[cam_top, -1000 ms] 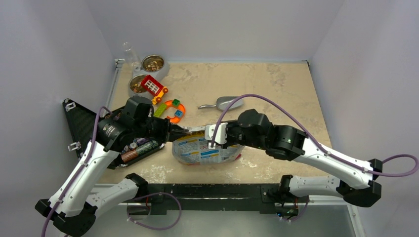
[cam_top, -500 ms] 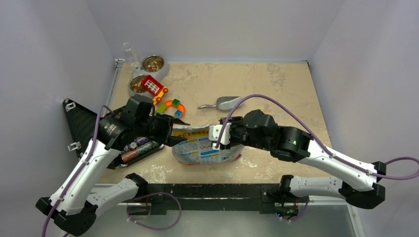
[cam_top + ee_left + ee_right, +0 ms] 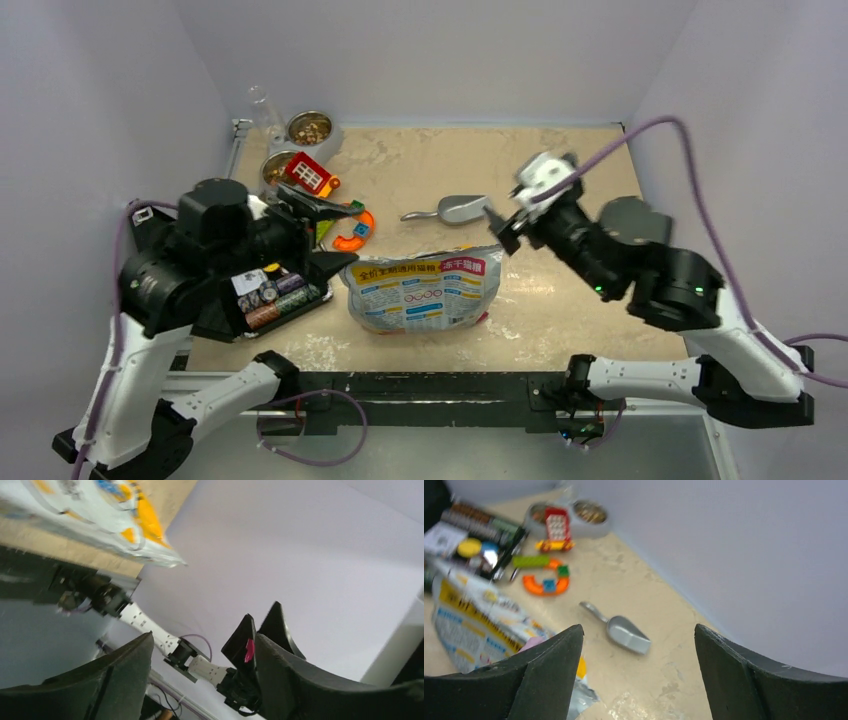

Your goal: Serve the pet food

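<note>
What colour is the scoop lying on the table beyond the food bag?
The scoop is plain silver-grey, with no pattern. It shows best in the right wrist view.

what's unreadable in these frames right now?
- Pet food bag, top view: it stands upright, but whether its mouth is open cannot be told.
- Nearer bowl, top view: partly covered by the red toy block; contents unclear.
- Left wrist view: mostly wall; only a blurred bag corner, cut by the top edge.
- Right wrist view: blurred, though the farther bowl visibly holds kibble.
</note>
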Robot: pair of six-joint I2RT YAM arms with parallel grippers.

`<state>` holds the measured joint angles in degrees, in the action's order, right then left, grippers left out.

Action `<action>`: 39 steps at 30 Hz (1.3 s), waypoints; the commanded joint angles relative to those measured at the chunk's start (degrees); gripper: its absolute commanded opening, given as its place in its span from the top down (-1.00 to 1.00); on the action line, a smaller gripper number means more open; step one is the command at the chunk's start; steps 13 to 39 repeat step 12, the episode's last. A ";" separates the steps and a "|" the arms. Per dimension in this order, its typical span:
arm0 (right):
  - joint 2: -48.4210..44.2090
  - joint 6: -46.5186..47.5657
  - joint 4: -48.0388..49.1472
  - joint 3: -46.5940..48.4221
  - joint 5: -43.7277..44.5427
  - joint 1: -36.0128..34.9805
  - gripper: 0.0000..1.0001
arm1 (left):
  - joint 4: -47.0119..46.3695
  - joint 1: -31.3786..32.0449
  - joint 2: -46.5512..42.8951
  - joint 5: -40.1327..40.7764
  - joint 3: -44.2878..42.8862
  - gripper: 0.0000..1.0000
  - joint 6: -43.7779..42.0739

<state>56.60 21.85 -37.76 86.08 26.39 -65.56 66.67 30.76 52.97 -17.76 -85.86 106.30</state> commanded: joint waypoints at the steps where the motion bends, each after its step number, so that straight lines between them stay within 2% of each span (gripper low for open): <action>1: -4.50 -10.58 2.79 11.03 25.92 0.25 -0.71 | -3.40 -0.47 1.20 13.28 -16.66 -0.66 -14.11; 3: -4.93 -2.69 16.86 11.72 39.14 0.18 -0.73 | -0.61 -0.57 5.33 20.03 -27.71 -0.69 -21.65; 4: -4.19 6.90 29.11 11.51 45.45 0.19 -0.74 | -0.05 -0.53 6.92 22.68 -31.47 -0.70 -25.37; 5: -3.24 18.20 45.33 11.20 49.64 0.21 -0.75 | -0.05 -0.50 8.28 25.09 -35.14 -0.74 -29.73; 6: -1.88 31.36 58.88 11.34 51.45 0.21 -0.75 | -0.31 -0.50 9.26 27.55 -38.16 -0.80 -33.85; 7: -0.35 40.69 68.09 12.26 52.07 0.11 -0.76 | -0.46 -0.50 10.01 30.52 -40.59 -0.89 -37.61; 8: 0.48 43.16 68.35 14.83 52.50 0.01 -0.78 | -0.47 -0.48 10.39 33.17 -42.72 -0.94 -40.82; 9: 0.75 39.28 61.99 17.38 52.27 0.00 -0.79 | -1.08 -0.45 10.53 35.92 -44.21 -0.98 -45.96; 10: 1.06 29.99 50.35 20.11 51.65 -0.01 -0.81 | -2.57 -0.44 10.55 38.23 -45.53 -0.98 -49.99; 11: 1.67 26.17 43.31 22.88 51.69 -0.01 -0.82 | -2.86 -0.44 10.49 40.77 -46.61 -0.98 -53.06; 12: 1.90 25.81 41.73 24.06 52.05 -0.01 -0.83 | -3.24 -0.44 10.32 43.32 -47.46 -0.98 -55.72; 39: 1.90 25.81 41.73 24.06 52.05 -0.01 -0.83 | -3.24 -0.44 10.32 43.32 -47.46 -0.98 -55.72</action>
